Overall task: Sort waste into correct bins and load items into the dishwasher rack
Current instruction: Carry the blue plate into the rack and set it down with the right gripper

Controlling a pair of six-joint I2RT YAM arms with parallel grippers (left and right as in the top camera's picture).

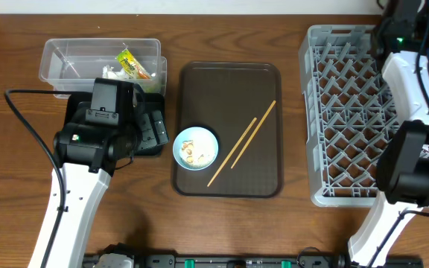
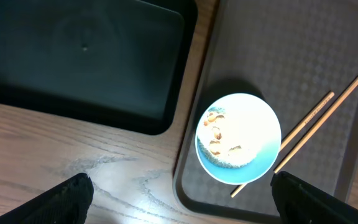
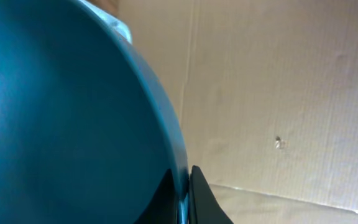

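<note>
Presently, read left claw [image 2: 180,182] as released: fingers [image 2: 67,199] spread wide, nothing held between them. Locate small light-blue bowl [image 2: 238,138] just ahead of claw, nearer right finger, seated on brown serving tray [image 2: 278,43] with white food bits [image 2: 216,130] inside. Find wooden chopsticks [image 2: 319,118] ahead and to right of claw, laid side by side on same tray, one lower end close against bowl; touching or not, cannot tell. Find shallow black tray [image 2: 79,56] ahead and to left of claw, on wooden table [image 2: 73,168], just beside brown tray. In overhead view, look beyond left claw, past black tray, for clear tub [image 1: 58,56] holding yellow-green wrapper [image 1: 131,63] and white paper scraps [image 1: 110,72]. Read right claw [image 3: 184,186] as clenched on rim of dark-blue plate [image 3: 61,112], with plate filling view to left of fingers and beige board [image 3: 278,93] to right. In overhead view, find grey rack [image 1: 348,112] below right arm [image 1: 408,82].
</note>
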